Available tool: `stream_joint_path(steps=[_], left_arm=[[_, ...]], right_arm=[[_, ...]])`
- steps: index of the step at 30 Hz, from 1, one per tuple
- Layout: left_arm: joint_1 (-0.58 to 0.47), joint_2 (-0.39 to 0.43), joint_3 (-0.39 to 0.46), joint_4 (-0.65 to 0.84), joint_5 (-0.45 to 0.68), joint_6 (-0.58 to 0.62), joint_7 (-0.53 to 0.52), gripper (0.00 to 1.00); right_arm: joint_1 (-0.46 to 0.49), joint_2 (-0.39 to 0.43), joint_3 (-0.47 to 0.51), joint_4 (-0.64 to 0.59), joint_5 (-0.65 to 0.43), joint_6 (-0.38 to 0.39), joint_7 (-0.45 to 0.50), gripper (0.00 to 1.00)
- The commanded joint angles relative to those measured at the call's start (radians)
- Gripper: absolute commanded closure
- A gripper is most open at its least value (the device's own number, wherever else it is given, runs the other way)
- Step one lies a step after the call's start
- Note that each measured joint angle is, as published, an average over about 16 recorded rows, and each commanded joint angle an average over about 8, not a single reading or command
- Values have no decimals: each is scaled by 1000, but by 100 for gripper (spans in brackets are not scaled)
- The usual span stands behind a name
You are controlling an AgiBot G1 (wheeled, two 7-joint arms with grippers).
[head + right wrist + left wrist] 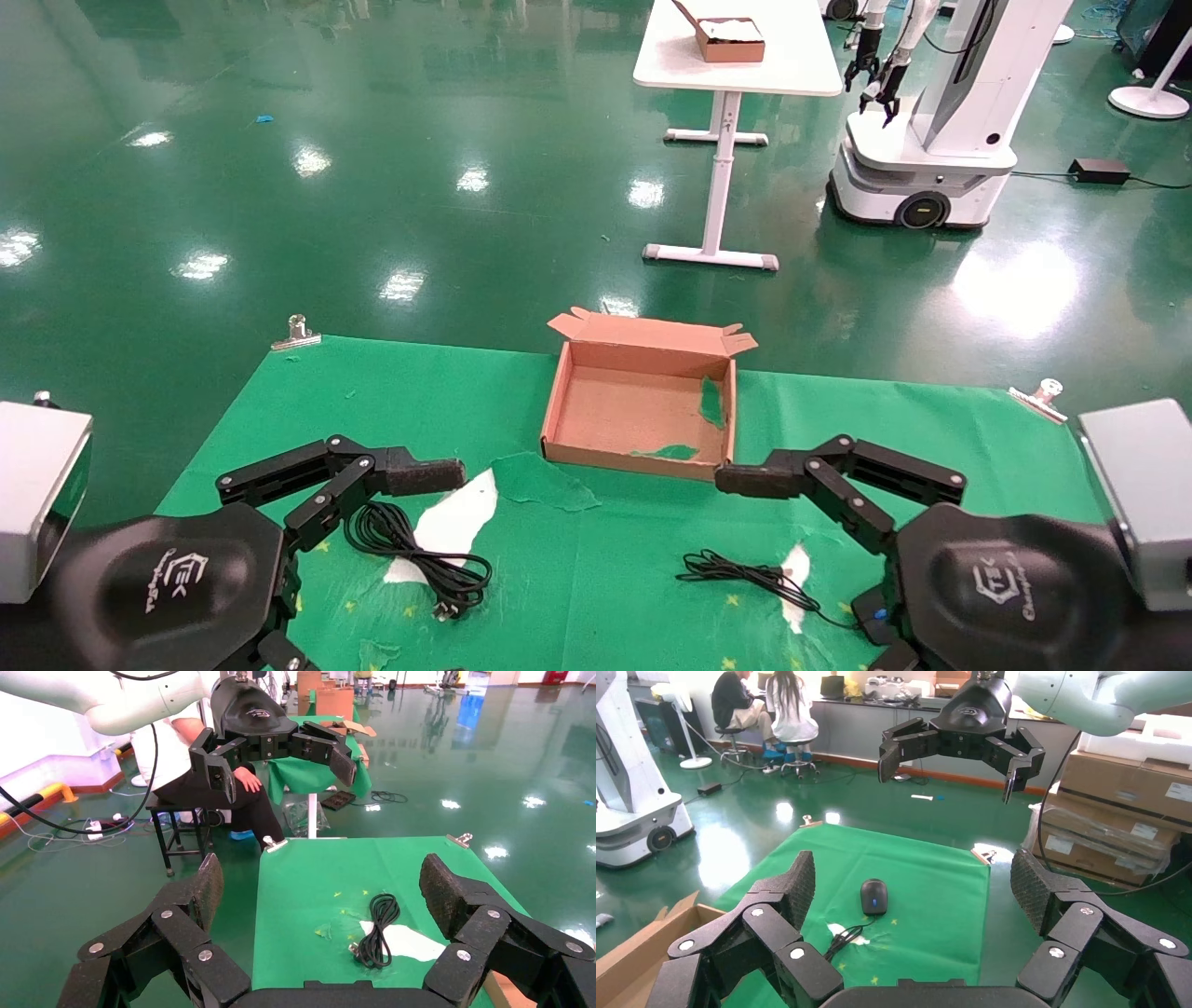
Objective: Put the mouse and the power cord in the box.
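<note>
The box (624, 410) lies open and empty at the middle back of the green cloth (596, 559). The power cord (419, 554) is coiled at the front left, also in the right wrist view (379, 931). The mouse (873, 896) lies at the front right, half hidden under my right arm in the head view (871, 620), with its thin cable (745, 573) trailing left. My left gripper (916, 881) hovers open above the power cord, one finger (424, 475) pointing inward. My right gripper (325, 881) hovers open above the mouse, one finger (754, 480) by the box's near right corner. Neither holds anything.
White torn patches (456, 522) show through the cloth. Metal clips (296, 334) (1041, 396) pin its back corners. Beyond stand a white table (801, 70) with a smaller brown box (731, 42) and another robot (931, 121). Stacked cartons (1123, 804) are off to my right.
</note>
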Motion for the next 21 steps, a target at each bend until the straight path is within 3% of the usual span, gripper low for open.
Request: stream_joint_path(steps=[1, 21], left_arm=[[0, 0, 0, 0, 0, 0, 0, 0], [0, 0, 0, 0, 0, 0, 0, 0]], right_arm=[[0, 0, 0, 0, 0, 0, 0, 0], [0, 0, 0, 0, 0, 0, 0, 0]])
